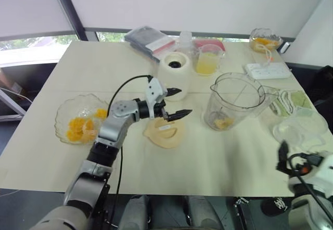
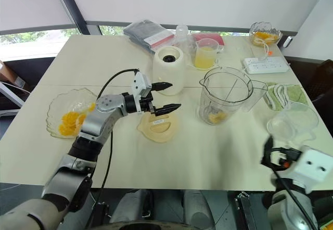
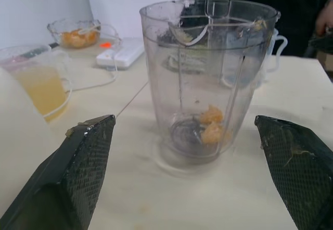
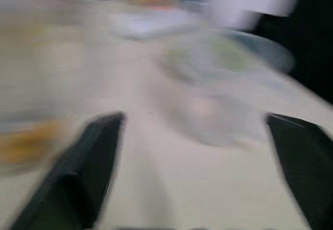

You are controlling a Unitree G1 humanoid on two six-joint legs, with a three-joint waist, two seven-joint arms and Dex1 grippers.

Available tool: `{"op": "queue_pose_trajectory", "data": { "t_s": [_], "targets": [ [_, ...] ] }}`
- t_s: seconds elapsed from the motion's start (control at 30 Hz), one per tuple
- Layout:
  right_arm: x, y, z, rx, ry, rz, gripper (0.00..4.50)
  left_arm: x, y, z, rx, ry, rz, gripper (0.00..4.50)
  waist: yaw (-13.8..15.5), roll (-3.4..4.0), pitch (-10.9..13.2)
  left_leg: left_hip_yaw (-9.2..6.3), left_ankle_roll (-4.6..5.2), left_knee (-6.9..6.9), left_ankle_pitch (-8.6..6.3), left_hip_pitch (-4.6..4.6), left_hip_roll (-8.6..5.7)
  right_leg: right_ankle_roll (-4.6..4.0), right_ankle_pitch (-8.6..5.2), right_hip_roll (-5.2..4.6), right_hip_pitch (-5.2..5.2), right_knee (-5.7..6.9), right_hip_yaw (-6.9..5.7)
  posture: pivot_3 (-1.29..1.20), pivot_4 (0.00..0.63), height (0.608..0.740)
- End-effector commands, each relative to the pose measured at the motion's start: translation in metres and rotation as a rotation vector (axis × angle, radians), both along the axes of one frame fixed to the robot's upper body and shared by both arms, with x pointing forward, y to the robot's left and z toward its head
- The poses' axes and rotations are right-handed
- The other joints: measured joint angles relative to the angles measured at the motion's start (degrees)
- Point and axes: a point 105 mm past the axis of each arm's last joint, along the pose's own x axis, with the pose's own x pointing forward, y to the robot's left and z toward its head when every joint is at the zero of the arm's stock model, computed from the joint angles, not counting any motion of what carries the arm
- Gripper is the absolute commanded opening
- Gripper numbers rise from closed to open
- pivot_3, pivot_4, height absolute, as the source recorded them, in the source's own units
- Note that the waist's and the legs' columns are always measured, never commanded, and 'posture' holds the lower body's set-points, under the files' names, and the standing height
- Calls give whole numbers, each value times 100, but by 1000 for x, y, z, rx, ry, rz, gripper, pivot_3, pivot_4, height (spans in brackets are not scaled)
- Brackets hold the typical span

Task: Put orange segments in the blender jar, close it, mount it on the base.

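On the desk (image 1: 218, 152), a scalloped glass bowl (image 1: 78, 119) of orange segments (image 1: 78, 128) sits far left. The left gripper (image 1: 174, 102) hangs spread and empty over a flat cream lid (image 1: 164, 132), with the base (image 1: 174, 68) just behind and a cup of juice (image 1: 207, 59) beside it. Right of these stands the blender jar (image 1: 235, 101), open, a few segments at its bottom. The right gripper (image 4: 192, 136), spread wide, hovers at the near right edge.

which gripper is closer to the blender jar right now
Left. The left gripper hangs open above the lid, just beside the jar. The right gripper is open at the near table edge, farther off.
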Motion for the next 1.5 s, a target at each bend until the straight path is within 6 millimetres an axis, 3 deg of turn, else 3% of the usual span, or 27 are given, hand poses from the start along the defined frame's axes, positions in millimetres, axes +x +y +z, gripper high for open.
{"op": "queue_pose_trajectory", "data": {
  "t_s": [0.03, 0.17, 0.4, 0.6, 0.7, 1.0, 1.5],
  "targets": [
    [-3, 35, 18, -24, -17, 240, 4447, 2, 3, 8, 38, -23, -43, 4500, 13, -9, 1, -1, 0, 0, 0, -3, -1, 0, 0, 0, 0, -5, -2, 0, 150, 740],
    [-11, 53, 19, -43, 68, 508, 4447, 7, 9, 9, 130, -14, -113, 4500, 21, -24, 7, 1, 0, 8, 0, -7, -8, 0, 0, -7, 3, -12, -3, 0, 150, 740],
    [-11, 78, 29, -89, 156, 805, 4447, 17, 34, 12, 306, 30, -210, 4500, 0, -71, 25, 2, 0, 14, 0, -1, -14, -5, 4, 2, 7, -9, -2, 0, 150, 740],
    [6, 79, 35, -165, 135, 820, 4447, 5, 52, -9, 581, 152, -367, 4500, 28, -80, 26, -4, 1, 12, 0, -8, -13, -4, 3, 5, 5, -12, -8, 0, 150, 740],
    [13, 82, 34, -171, 121, 820, 4447, 6, 50, -14, 654, 154, -394, 4500, 54, -85, 29, -4, 1, 12, -1, -13, -13, -4, 3, 2, 2, -13, -8, 0, 150, 740],
    [15, 89, 27, -184, 114, 795, 4447, 24, 28, -23, 753, 104, -340, 4500, 182, -92, 29, -3, 2, 16, -1, -18, -17, 1, 6, 1, -1, -13, -7, 0, 150, 740],
    [12, 92, 26, -179, 97, 765, 4447, 21, 18, -47, 849, 147, -368, 4500, 173, -93, 29, -5, 2, 17, -1, -15, -15, 16, 15, 4, -2, -5, -8, 0, 150, 740]
  ]
}}
